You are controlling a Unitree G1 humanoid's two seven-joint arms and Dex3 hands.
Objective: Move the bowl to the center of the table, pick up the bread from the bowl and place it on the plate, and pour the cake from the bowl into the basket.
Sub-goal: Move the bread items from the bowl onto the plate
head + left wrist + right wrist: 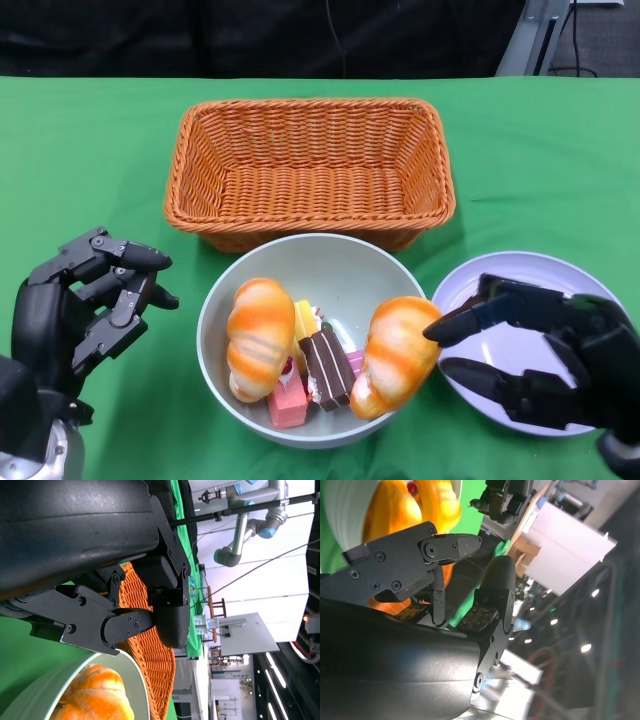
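A pale grey-green bowl (240, 280) stands in front of the basket (310, 165). It holds two orange bread rolls and several cake pieces (325, 365). The left bread (258, 335) lies inside the bowl. The right bread (397, 355) is tilted up over the bowl's right rim, and my right hand (530, 360) is opening at its right side. That hand hovers above the white plate (530, 270). The right wrist view shows the bread (390, 525) behind my fingers. My left hand (85, 305) hangs nearly closed left of the bowl, apart from it.
The wicker basket stands empty just behind the bowl, almost touching its rim. The plate lies right of the bowl, partly hidden by my right hand. Green cloth (90, 160) covers the table, and the table's far edge runs behind the basket.
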